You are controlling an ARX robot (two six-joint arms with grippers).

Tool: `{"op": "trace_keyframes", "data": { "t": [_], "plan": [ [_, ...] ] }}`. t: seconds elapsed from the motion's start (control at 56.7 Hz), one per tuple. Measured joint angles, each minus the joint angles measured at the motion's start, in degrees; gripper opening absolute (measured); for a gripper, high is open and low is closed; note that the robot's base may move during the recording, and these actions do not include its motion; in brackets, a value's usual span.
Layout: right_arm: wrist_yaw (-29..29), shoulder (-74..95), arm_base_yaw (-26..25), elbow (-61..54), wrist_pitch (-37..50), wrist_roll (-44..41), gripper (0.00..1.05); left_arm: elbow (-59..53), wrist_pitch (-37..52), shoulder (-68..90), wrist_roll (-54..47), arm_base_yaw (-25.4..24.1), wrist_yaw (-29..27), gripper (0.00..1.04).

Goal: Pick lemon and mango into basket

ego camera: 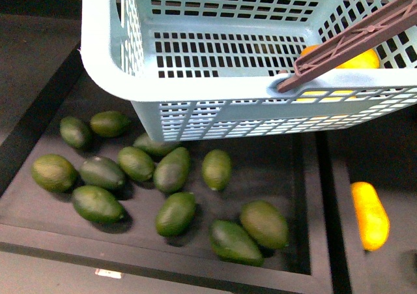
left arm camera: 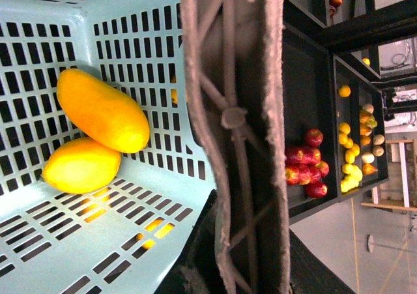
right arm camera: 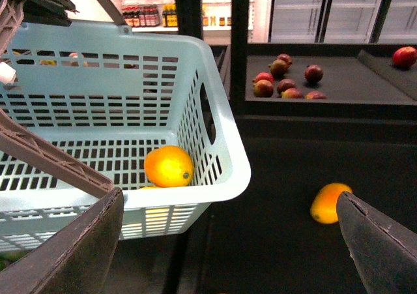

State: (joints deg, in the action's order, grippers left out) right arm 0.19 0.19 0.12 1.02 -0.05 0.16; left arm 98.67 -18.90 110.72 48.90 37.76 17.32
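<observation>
Green fruits point(ego camera: 172, 170) — crowded beneath basket point(ego camera: 104, 46).

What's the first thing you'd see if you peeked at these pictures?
The big turquoise basket fills the top of the front view, hanging over a dark tray of green oval fruits. Inside the basket, bright against the blue, a long yellow-orange mango rests on a rounder lemon in a corner. Another long yellow fruit lies alone in the next bin on the right.
</observation>
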Motion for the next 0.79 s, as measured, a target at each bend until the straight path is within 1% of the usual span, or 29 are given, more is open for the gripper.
{"op": "trace_keyframes", "data": {
  "t": [0.353, 0.617, 0.793],
  "plan": [
    [-0.04, 0.04, -0.04, 0.00, -0.02, -0.02, 0.96, 0.00, 0.00, 0.00, 0.09, 0.02, 1.22, 0.07],
    [-0.04, 0.00, -0.04, 0.00, 0.00, 0.00, 0.96, 0.00, 0.00, 0.00, 0.00, -0.07, 0.07, 0.07],
    [-0.24, 0.00, -0.04, 0.00, -0.02, 0.00, 0.96, 0.00, 0.00, 0.00, 0.00, -0.07, 0.63, 0.07]
  ]
}}
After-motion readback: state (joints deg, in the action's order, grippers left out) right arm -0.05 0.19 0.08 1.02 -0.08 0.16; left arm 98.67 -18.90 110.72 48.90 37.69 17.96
